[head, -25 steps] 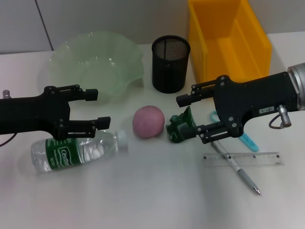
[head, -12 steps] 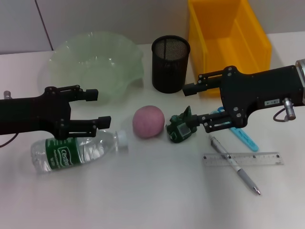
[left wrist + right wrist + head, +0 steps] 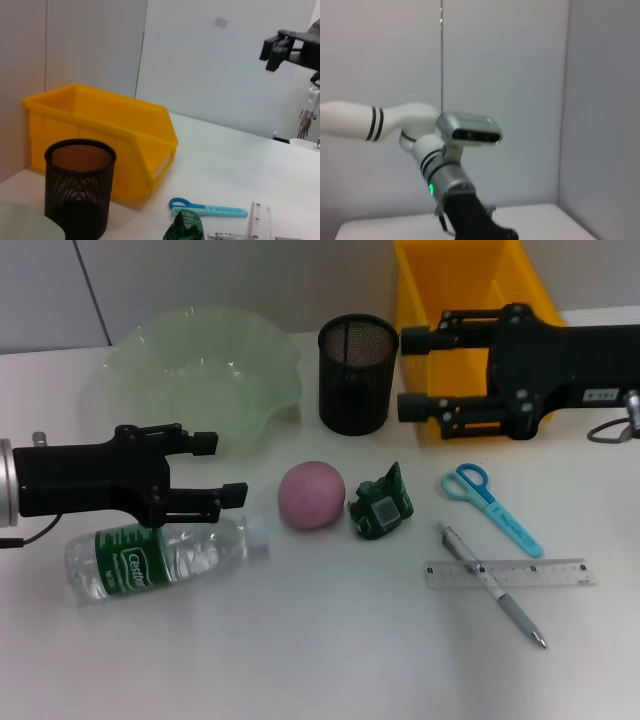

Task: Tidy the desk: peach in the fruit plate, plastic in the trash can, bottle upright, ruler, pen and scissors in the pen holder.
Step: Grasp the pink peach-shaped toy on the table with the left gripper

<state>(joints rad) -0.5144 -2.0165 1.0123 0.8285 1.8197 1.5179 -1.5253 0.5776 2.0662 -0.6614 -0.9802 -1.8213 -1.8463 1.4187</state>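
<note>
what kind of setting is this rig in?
Probably a lab or office test bench: a plain white desk against bare grey wall panels, staged with a yellow trash can, mesh pen holder and scattered stationery.

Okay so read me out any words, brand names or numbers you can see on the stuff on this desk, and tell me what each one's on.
Bottle lying on its side: white lettering on the dark-green label starts "C'est"; the rest is too blurred to read.
Ruler: fine tick marks only; any numbers are too small to read.
Crumpled green plastic: a pale patch, nothing legible.
Right arm: a small white sticker, unreadable.
Nothing else carries text.
</note>
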